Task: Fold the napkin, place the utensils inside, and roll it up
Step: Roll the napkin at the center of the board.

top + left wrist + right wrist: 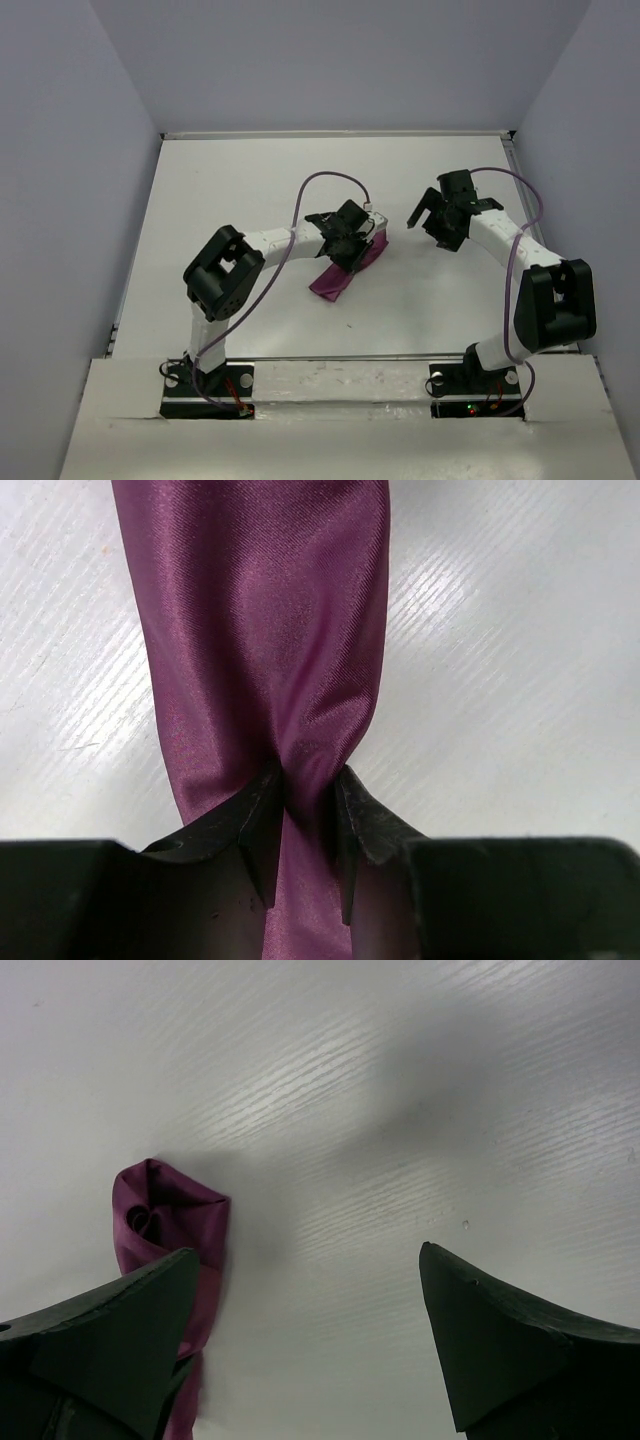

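Your left gripper (308, 780) is clamped on the napkin (260, 630), which lies as a narrow roll on the table (250, 190), near its middle. Your right gripper (308, 1255) hangs with its jaws wide apart, grasping nothing, just beside the end of the roll. The utensils are not visible; probably they are inside. Pinch gently and support the free end, so that the roll does not loosen.

Your left arm (207, 335) and right arm (492, 232) are white with black joints, and a purple cable (325, 178) loops along each. The right gripper (308, 1250) has black, pointed fingers (500, 1350).
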You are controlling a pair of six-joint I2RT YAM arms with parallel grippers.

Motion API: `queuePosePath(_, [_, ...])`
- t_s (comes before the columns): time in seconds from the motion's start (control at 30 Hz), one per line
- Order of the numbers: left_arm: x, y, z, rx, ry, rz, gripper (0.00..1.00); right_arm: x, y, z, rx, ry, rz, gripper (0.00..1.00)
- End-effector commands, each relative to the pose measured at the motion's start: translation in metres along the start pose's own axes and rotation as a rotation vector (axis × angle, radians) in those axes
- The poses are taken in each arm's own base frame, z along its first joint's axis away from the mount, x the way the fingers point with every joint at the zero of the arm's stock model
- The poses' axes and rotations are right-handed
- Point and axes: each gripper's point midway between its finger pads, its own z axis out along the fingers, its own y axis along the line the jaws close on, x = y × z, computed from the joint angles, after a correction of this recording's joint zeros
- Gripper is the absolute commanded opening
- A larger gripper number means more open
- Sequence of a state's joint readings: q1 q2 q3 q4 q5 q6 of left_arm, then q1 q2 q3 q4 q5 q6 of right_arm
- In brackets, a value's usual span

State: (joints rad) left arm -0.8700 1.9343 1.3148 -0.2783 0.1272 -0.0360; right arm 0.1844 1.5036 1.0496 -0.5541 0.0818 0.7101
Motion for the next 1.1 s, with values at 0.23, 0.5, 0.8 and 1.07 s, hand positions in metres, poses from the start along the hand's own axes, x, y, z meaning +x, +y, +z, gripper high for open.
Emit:
queuePosePath(0.23, [-0.010,-0.013,-0.032,0.342,-0.008,-0.081,0.00,-0.008,0.003,-0.008,-0.016,-0.034,-0.005,0.98])
queuePosePath(0.5, [-0.007,-0.003,-0.030,0.457,0.004,-0.194,0.00,-0.007,0.003,-0.007,-0.015,-0.030,-0.004,0.98])
queuePosePath(0.8, [-0.014,0.020,-0.039,0.463,-0.050,-0.291,0.00,-0.006,0.002,-0.007,-0.011,-0.031,-0.006,0.98])
queuePosePath(1.07, [-0.014,0.046,-0.045,0.504,-0.075,-0.376,0.00,-0.006,0.003,-0.006,-0.013,-0.028,-0.006,0.98])
